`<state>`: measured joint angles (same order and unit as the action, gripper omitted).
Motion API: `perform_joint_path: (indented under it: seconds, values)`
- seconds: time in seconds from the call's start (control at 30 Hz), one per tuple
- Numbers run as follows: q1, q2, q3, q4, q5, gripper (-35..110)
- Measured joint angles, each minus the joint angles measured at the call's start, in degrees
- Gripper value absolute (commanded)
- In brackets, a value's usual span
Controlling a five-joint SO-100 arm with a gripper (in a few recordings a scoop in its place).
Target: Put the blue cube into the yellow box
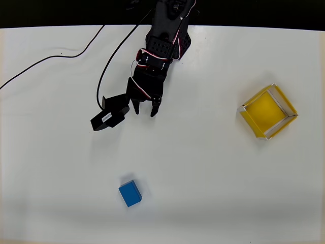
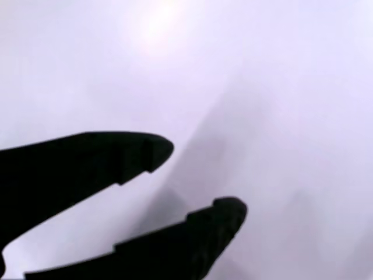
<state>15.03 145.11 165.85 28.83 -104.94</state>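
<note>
The blue cube (image 1: 131, 193) lies on the white table near the front, left of centre in the overhead view. The yellow box (image 1: 267, 111) sits at the right, open-topped and turned at an angle. My black gripper (image 1: 144, 109) hangs off the arm at the top centre, well above the cube in the picture and far left of the box. Its two fingers are spread apart with nothing between them. In the wrist view the gripper (image 2: 201, 178) shows two dark fingers apart over bare white table.
A black camera block (image 1: 109, 115) sticks out to the left of the gripper. Black cables (image 1: 109, 61) run across the table's upper left. The table's far edge (image 1: 254, 28) meets a dark background.
</note>
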Motion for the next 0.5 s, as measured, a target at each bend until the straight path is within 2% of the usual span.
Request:
perform_joint_path:
  seconds: [0.27, 0.5]
  values:
    - [2.4, -21.1, -20.0, -8.8, 3.6, 38]
    - [2.5, -36.9, -38.4, -10.8, 5.7, 39]
